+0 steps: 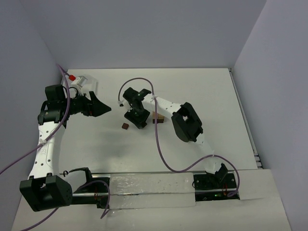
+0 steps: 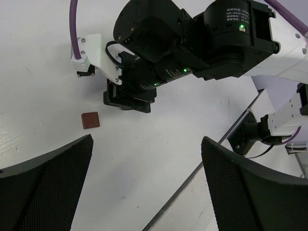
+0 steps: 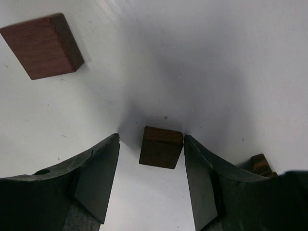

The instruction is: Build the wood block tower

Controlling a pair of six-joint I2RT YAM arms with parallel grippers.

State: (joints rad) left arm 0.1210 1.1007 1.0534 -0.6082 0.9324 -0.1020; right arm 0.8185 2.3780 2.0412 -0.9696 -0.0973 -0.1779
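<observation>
My right gripper (image 1: 136, 120) points down at the table with its jaws open. In the right wrist view a dark brown cube (image 3: 161, 147) lies on the table between the fingers of this gripper (image 3: 151, 138). The right finger touches the cube and the left finger stands apart from it. A red-brown block (image 3: 41, 45) lies loose to the far left; it also shows in the top view (image 1: 125, 126) and the left wrist view (image 2: 90, 120). A small cluster of tan and dark blocks (image 1: 156, 117) sits behind the right arm, partly hidden. My left gripper (image 1: 102, 108) is open wide and empty, hovering left of them.
The left arm's white camera mount with a red cable plug is at the back left. The right arm's purple cable (image 1: 159, 144) loops across the table. Walls close in the left, back and right. In the left wrist view the right gripper (image 2: 127, 98) stands near the red-brown block.
</observation>
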